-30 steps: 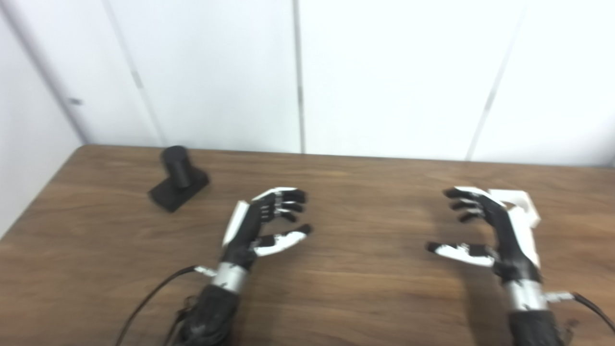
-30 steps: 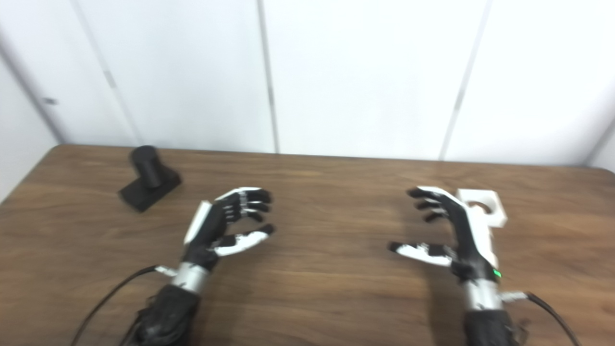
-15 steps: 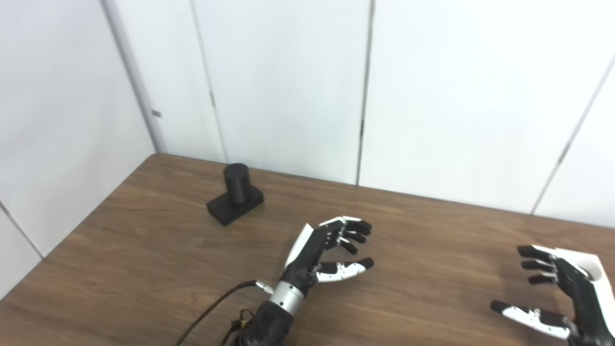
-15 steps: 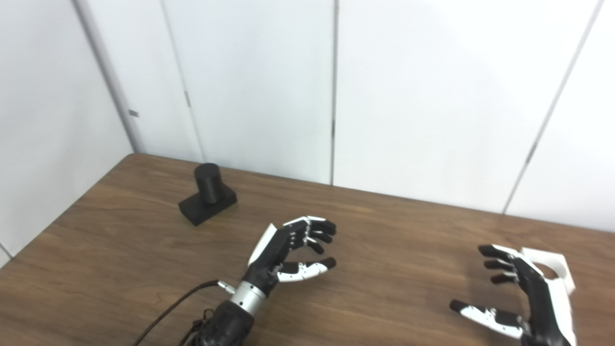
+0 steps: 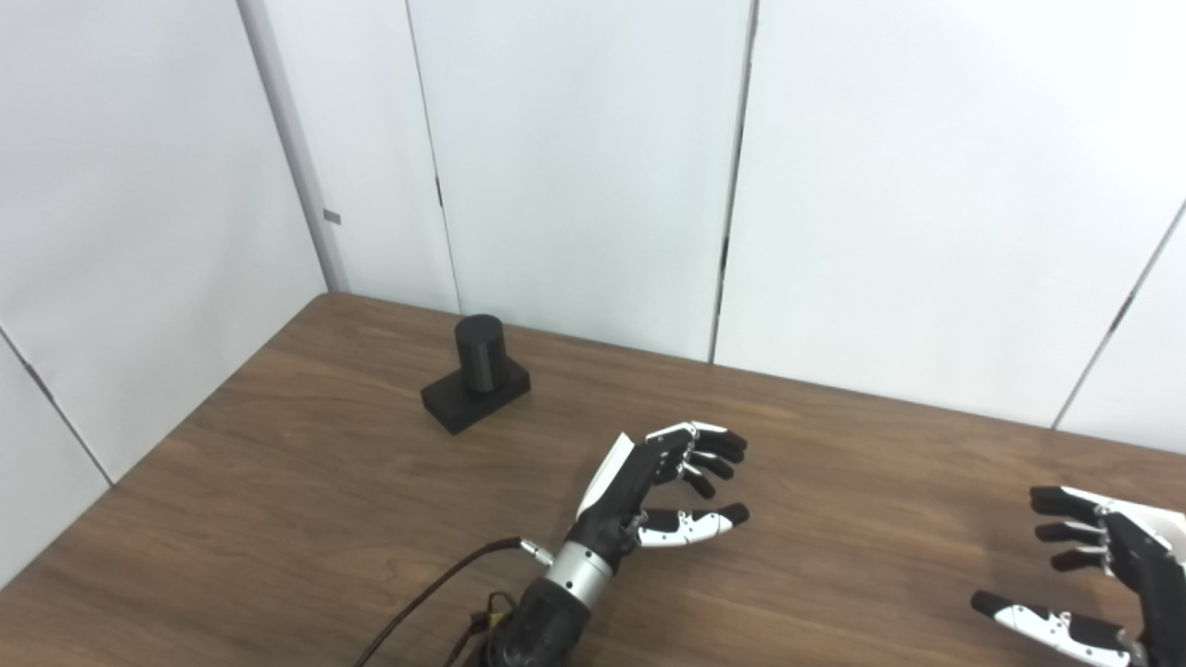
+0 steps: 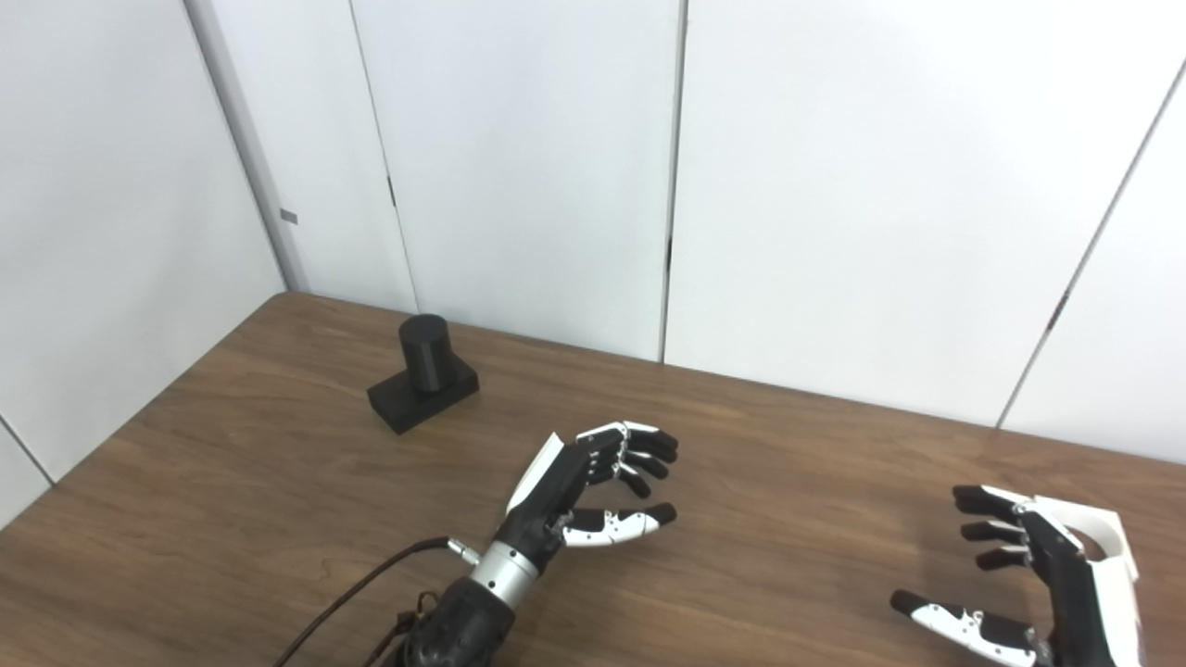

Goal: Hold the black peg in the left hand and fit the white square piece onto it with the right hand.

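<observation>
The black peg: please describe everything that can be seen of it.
The black peg is a short matte cylinder standing upright on a flat rectangular black base, apparently one plastic piece. It rests on the wooden table near the far left corner, its base turned at an angle to the table edge. Nothing touches it; the left hand is apart from it.

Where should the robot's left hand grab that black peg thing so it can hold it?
Probably around the round post of the black peg, coming from the near right side, where the open left hand already is. The post stands upright above its flat base, leaving room for fingers.
</observation>
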Robot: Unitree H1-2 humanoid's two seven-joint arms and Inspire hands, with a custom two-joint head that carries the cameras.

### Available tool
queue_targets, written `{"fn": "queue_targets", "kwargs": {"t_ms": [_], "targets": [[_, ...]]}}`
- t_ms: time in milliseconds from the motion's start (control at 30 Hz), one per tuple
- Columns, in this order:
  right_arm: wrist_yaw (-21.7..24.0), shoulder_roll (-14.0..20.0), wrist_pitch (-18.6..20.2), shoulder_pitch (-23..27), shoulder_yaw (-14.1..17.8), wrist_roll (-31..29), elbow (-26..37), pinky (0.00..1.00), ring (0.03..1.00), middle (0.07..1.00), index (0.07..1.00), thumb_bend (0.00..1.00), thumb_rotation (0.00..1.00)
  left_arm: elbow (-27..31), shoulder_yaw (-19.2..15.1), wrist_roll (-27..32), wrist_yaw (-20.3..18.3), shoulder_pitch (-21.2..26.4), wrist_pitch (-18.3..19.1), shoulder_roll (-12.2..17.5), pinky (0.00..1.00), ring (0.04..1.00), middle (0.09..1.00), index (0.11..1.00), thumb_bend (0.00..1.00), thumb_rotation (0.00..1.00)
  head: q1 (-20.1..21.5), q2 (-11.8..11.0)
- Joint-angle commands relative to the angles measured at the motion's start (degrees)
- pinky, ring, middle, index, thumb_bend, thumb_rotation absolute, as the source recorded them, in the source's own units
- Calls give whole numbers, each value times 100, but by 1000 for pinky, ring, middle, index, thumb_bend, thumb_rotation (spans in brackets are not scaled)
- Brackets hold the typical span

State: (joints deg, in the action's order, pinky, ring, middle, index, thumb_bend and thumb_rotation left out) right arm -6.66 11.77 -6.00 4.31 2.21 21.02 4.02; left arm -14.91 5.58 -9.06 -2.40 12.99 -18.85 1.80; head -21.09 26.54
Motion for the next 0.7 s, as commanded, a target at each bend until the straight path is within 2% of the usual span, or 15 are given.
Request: {"fn": "queue_targets", "kwargs": {"t_ms": [0, 133, 233, 333, 400, 667], "targets": [[-29, -4, 43, 119, 26, 43, 295, 505, 623, 687, 669, 604, 0, 91, 11, -160, 167, 85, -175, -37, 536, 652, 690, 665, 618, 19, 0, 11], [-5, -7, 73, 115, 15, 29, 343, 500, 622, 687, 669, 602, 0, 285, -15, -252, 226, 129, -139, 49, 497, 635, 698, 658, 689, 18, -2, 18], [1, -1, 95, 120, 29, 31, 359, 491, 617, 683, 667, 607, 0, 549, -12, -183, -12, 191, 147, 266, 537, 663, 709, 669, 765, 76, -27, 16], [30, 6, 114, 123, 30, 21, 407, 483, 613, 681, 666, 603, 0, 816, 36, -143, -371, 248, 535, 547, 610, 721, 748, 696, 776, 139, -52, 13], [38, 14, 92, 126, 34, 2, 409, 483, 613, 680, 664, 604, 0, 951, 36, -139, -485, 271, 718, 662, 623, 754, 764, 699, 798, 151, -62, 10], [102, 24, 233, 118, 58, -48, 485, 493, 619, 685, 665, 603, 0, 1374, -181, -151, -482, 374, 1132, 981, 602, 754, 773, 718, 797, 123, -109, -1]]}}
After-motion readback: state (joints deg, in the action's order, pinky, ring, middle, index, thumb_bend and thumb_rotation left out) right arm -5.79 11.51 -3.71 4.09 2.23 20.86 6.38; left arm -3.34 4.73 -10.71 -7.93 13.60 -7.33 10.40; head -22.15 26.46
